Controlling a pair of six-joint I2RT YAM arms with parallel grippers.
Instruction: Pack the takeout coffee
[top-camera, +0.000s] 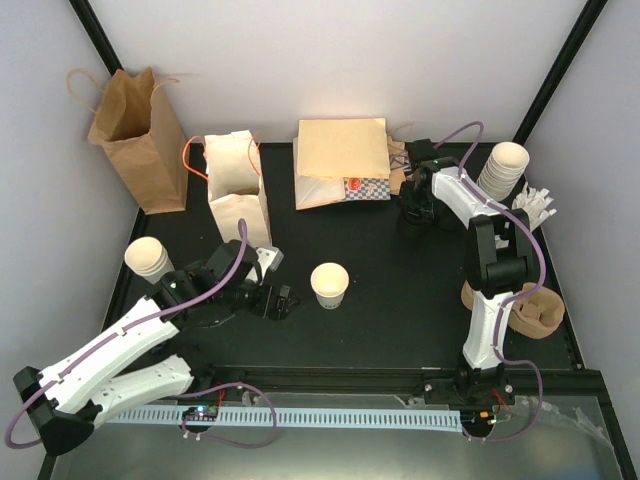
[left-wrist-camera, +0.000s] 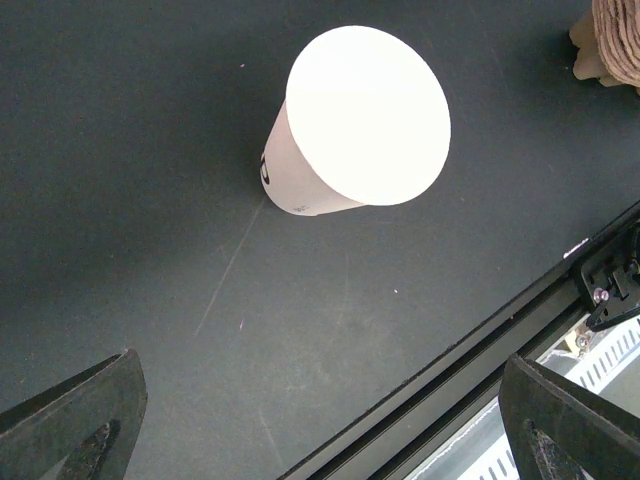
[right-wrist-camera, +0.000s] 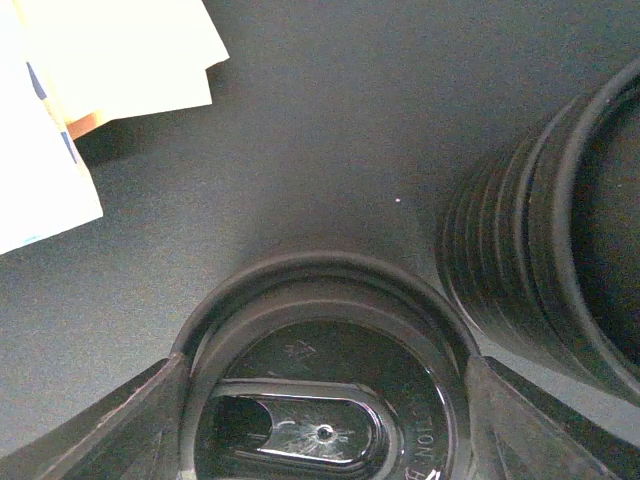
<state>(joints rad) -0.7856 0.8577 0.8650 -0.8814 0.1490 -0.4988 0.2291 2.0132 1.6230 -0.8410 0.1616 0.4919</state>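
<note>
No takeout coffee with its lid on is in view. A lidless cream paper cup stands upright mid-table. My left gripper hovers just left of it, open and empty, with the cup ahead of its fingers. My right gripper is at the back right, over the black lids. Its two fingers press against opposite sides of one black lid. A stack of black lids lies right beside it.
At the back stand a brown paper bag, an open white bag and a pile of flat bags. Stacked cups sit at the left and right. Brown cardboard sleeves lie near the right edge.
</note>
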